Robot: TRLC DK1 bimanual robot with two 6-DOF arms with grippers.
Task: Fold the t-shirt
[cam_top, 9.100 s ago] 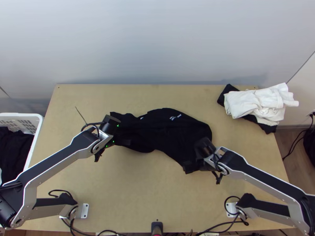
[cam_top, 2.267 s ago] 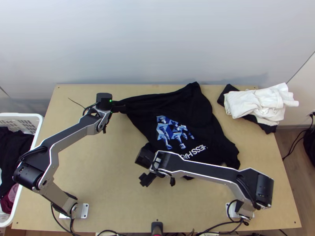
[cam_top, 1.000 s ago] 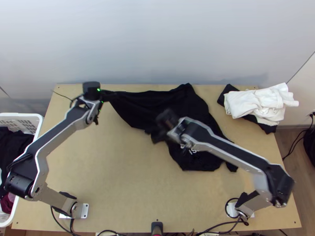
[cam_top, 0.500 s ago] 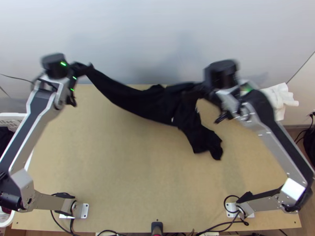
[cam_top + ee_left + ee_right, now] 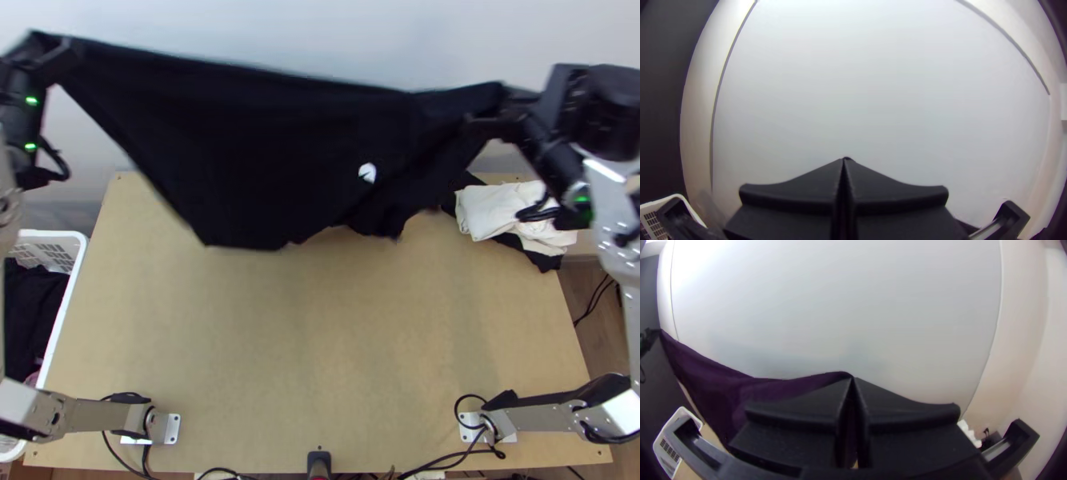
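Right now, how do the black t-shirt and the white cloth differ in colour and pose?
Colour: the t-shirt is black; the white cloth is white.
Support: the t-shirt hangs between the left pincer and right pincer; the white cloth lies on dark cloth.
Shape: the t-shirt is drawn out wide; the white cloth is rumpled and compact.
Both are fabric.

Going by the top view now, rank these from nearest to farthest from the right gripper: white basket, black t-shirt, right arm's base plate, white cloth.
1. Black t-shirt: held in the right gripper.
2. White cloth: table's far right corner.
3. Base plate: near edge, right side.
4. White basket: beyond the table's left edge.
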